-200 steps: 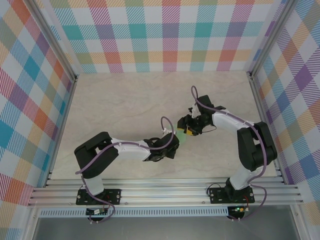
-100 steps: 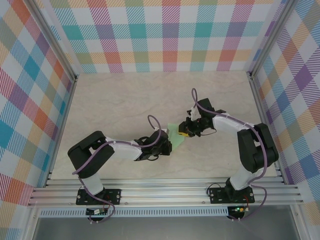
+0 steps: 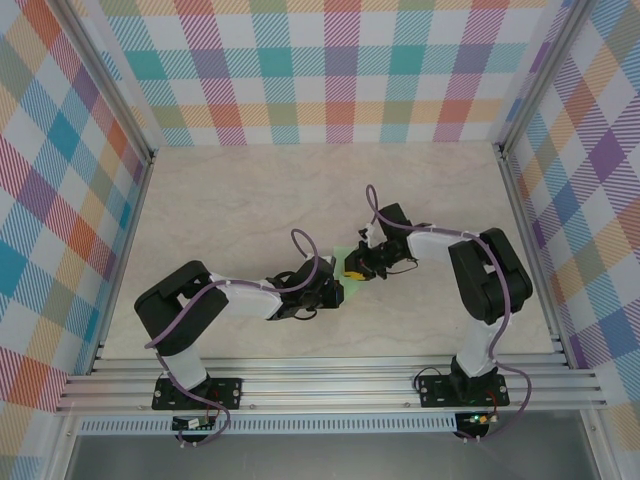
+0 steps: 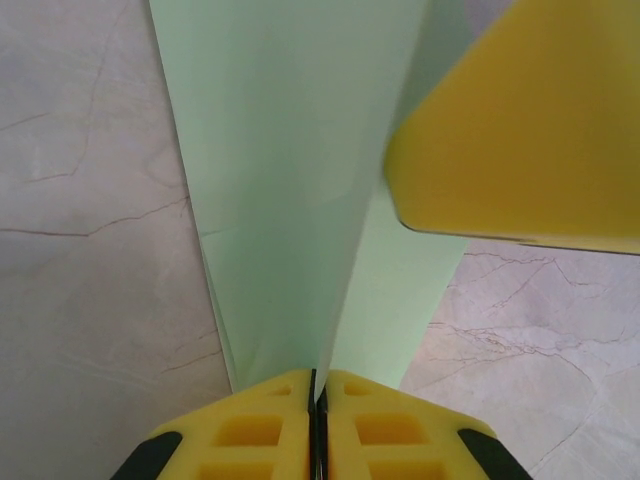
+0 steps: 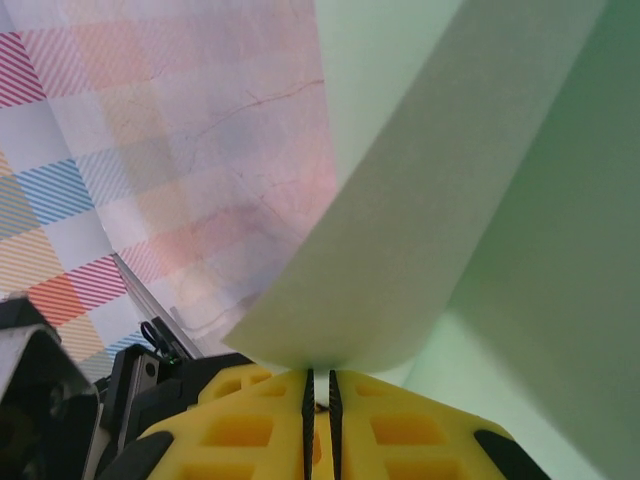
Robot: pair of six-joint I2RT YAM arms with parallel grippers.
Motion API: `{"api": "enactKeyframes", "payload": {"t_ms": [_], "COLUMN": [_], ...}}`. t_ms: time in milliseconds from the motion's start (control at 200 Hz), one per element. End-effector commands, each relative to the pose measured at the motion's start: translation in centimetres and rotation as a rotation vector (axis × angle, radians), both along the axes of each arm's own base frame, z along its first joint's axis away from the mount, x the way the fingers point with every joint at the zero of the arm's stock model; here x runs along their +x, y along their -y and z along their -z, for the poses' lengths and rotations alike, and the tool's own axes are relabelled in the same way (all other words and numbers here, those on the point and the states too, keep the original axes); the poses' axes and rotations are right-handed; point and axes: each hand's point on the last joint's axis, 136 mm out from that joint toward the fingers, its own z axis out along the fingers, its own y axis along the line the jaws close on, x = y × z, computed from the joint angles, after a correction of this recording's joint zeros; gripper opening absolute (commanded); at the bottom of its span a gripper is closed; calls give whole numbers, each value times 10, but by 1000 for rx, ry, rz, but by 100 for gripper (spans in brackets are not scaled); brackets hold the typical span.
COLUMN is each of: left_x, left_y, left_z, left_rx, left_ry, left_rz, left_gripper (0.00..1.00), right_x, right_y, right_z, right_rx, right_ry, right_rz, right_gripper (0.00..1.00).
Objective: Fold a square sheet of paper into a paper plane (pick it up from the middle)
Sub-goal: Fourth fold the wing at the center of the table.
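The sheet of paper (image 3: 343, 257), pale mint green, is folded narrow along a centre crease and lies on the table between both arms. My left gripper (image 3: 334, 288) is shut on its near end; in the left wrist view the crease of the paper (image 4: 300, 200) runs straight into the pinched left gripper (image 4: 317, 378). My right gripper (image 3: 356, 267) is shut on the paper's far side. In the right wrist view a curled flap of the paper (image 5: 430, 210) rises out of the right gripper (image 5: 320, 375). A yellow right finger (image 4: 520, 120) shows beside the paper.
The beige marble table (image 3: 240, 200) lies under both arms. Checked walls (image 3: 320, 70) stand at the back and sides, with aluminium posts (image 3: 520, 190) at the corners. The rail (image 3: 330, 385) with the arm bases runs along the near edge.
The right gripper has closed on the paper and shifted left, its arm swinging in. The left gripper has drawn back slightly to the left, still holding the paper.
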Motion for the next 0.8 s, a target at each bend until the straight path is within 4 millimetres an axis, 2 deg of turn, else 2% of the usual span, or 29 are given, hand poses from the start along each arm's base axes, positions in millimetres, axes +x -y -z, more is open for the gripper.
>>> {"api": "enactKeyframes", "payload": {"t_ms": [0,175,395,575,795], "left_x": [1,1,0,-5,-9], "left_y": [-2,-5,-8,-8,-6], "left_z": [-4,-3,-6,-12,-15], "left_rx": [-18,-14,-1,-15,-35], "left_ry": [-8,-16,-18,-21,-25], "left_rz": [-8,-22,-19,0,14], "left_gripper": [11,14,22,23,19], "right_x": [9,13,14,15,14], "right_y": [-13,-10,-6,-5,-5], "right_z": [-2,9,25,24,20], "right_rx": [46,0,-44,-54,-56], "right_ry": [10,-2,-21,-18,-11], "right_rz": [-17,-10,5,2,-12], "right_gripper": [15,15,14,14,14]}}
